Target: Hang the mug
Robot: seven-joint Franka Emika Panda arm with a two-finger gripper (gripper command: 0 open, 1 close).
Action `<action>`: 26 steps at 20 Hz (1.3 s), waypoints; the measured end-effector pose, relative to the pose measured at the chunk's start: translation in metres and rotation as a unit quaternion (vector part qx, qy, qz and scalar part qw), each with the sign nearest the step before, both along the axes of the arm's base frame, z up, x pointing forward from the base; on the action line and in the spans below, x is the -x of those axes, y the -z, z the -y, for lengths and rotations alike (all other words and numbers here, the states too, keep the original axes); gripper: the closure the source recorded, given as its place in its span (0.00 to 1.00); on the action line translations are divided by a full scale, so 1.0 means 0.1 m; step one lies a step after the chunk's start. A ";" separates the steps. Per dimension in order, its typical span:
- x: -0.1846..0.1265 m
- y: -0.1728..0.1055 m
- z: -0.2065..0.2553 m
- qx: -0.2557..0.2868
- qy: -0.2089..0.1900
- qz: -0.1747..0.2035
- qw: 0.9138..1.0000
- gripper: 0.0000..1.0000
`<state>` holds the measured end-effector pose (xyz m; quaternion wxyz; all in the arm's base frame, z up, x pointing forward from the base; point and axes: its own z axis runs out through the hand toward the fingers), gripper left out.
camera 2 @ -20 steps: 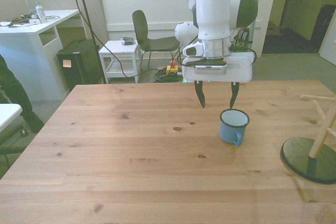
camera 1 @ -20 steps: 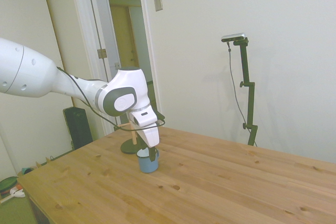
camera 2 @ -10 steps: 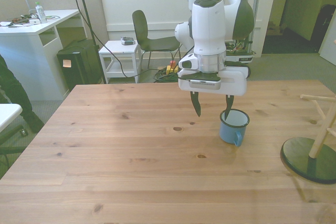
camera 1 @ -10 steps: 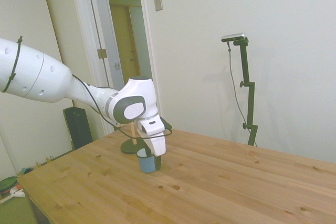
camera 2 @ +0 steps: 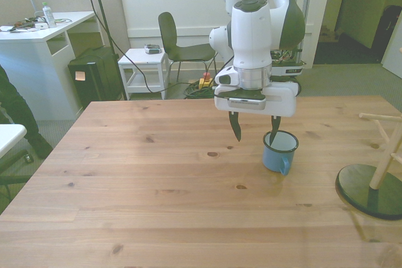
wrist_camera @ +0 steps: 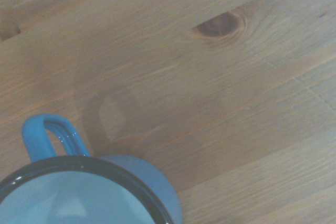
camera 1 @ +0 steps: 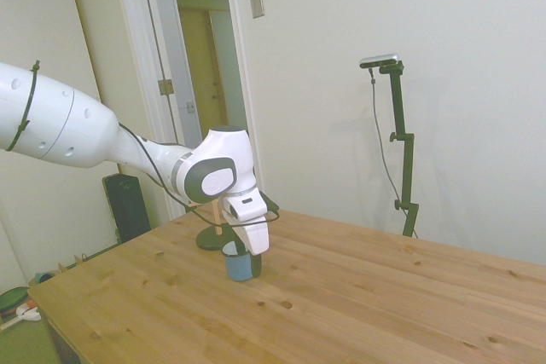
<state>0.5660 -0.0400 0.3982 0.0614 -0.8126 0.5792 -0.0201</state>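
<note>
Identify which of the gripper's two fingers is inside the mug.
The finger on the front view's right dips into the mug; the other finger hangs outside it.

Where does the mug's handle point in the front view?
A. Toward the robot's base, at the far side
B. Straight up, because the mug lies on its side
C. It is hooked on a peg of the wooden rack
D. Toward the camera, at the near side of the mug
D: the mug stands upright on the table, its handle on the near side; the open gripper straddles its rim.
</note>
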 end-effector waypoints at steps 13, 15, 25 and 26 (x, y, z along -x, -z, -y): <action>0.02 0.07 -0.05 0.003 -0.007 -0.003 1.000 1.00; 0.03 0.09 -0.05 0.003 -0.009 -0.004 1.000 1.00; 0.02 0.10 -0.12 0.011 -0.024 -0.006 1.000 1.00; 0.02 0.10 -0.12 0.011 -0.025 -0.007 1.000 1.00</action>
